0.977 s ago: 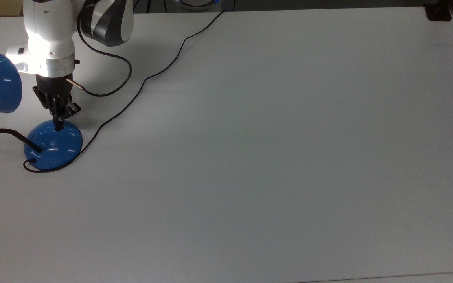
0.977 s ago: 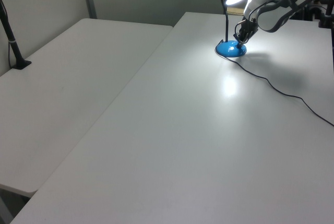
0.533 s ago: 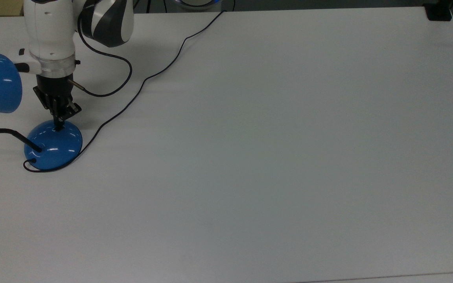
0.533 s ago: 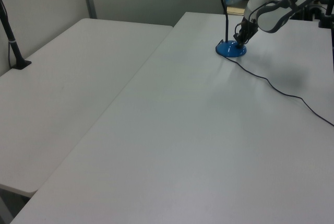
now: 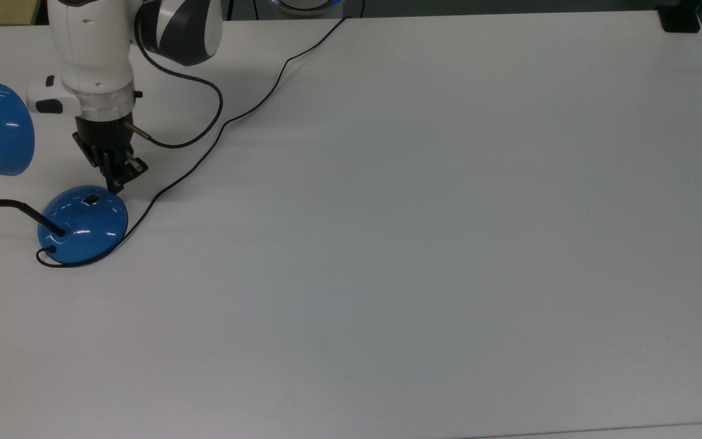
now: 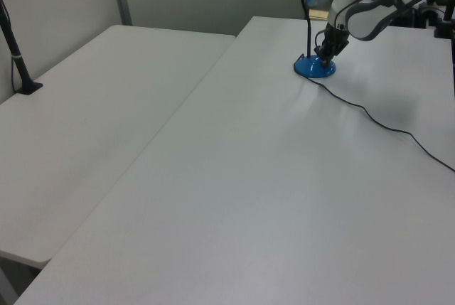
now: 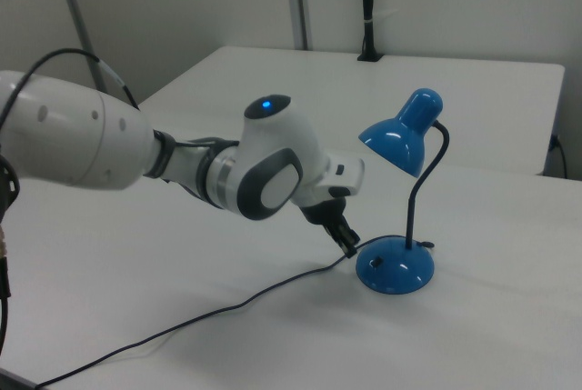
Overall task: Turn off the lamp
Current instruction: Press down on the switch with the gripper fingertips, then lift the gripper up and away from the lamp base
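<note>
gripper: the gripper (image 5: 117, 183) has its fingers close together and holds nothing. it hangs just off the lamp base, at about 1 o'clock from it in the top view.
right view: shows the gripper (image 7: 349, 246) tip near the base and the shade dark.
lamp: the lamp (image 5: 83, 224) is blue and shiny, at the table (image 5: 418, 244)'s 9 o'clock edge in the top view. its black switch (image 5: 91, 198) is bare.
</note>
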Available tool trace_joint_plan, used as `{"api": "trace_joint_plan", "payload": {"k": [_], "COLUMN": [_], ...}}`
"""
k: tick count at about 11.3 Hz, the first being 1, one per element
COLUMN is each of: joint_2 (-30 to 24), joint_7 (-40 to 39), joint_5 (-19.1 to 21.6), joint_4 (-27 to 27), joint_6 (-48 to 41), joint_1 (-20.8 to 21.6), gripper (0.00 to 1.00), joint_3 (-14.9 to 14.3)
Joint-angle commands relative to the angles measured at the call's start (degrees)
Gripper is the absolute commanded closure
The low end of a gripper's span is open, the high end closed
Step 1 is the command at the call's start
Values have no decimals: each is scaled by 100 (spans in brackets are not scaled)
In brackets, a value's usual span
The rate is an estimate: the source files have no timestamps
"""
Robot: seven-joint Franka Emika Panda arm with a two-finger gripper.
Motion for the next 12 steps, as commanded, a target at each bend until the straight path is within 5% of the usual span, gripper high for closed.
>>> {"api": "trace_joint_plan", "payload": {"k": [1,4,9,12], "joint_2": [-498,-675,-876,-1183], "joint_7": [157,9,-1001,-1555], "joint_5": [-96,-104,1,509], "joint_4": [-51,456,1258,1592], "joint_6": [-972,-2463,-4022,-4726], "joint_1": [49,355,1488,1867], "gripper": [100,100,100,100], "joint_3": [246,431,431,422]}}
